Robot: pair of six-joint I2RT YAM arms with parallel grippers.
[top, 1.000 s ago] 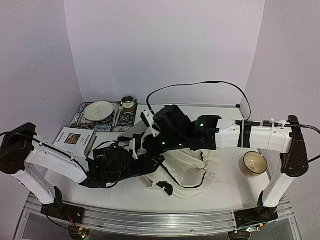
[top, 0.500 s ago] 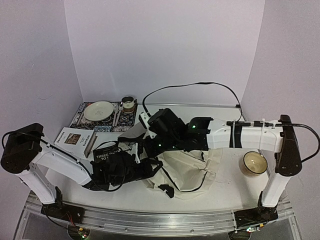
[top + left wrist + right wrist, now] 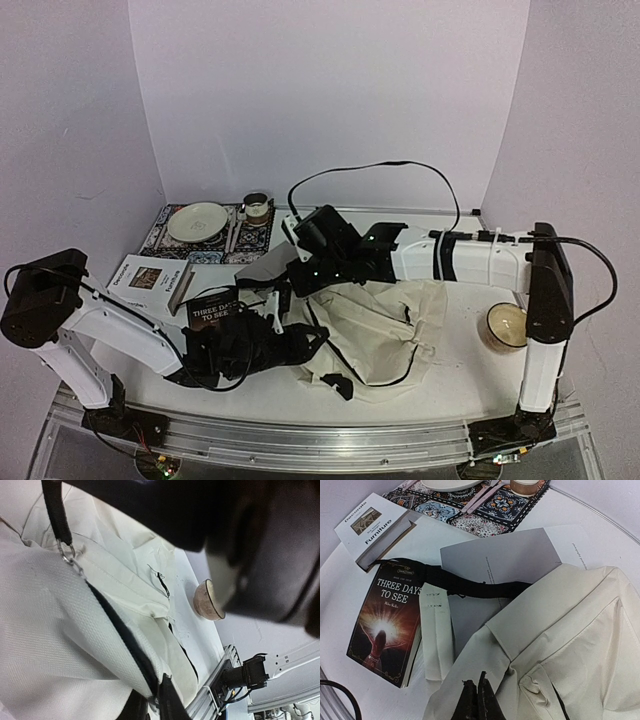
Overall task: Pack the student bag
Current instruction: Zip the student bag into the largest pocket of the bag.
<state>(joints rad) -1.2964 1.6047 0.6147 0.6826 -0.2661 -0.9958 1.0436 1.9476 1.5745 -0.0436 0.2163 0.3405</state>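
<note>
Surrounding room: pale walls [image 3: 330, 100] on three sides; white table [image 3: 470, 385], metal rail along its near edge
Far left: patterned mat [image 3: 160, 238] carrying a plate [image 3: 197, 221] and a cup [image 3: 257, 207]
Left: white book [image 3: 150, 281]; dark book [image 3: 213, 312] just beside it; grey sheet [image 3: 268, 266] partly under the bag
Right: bowl [image 3: 507, 326], apart from the bag
Bag [image 3: 385, 335]: cream, slumped mid-table
Right arm: stretched low to the left; right gripper [image 3: 475, 700] tips together, just over the bag
Left arm: bent low; left gripper [image 3: 285, 345] against the bag's near-left side; whether apart or together I cannot tell
</note>
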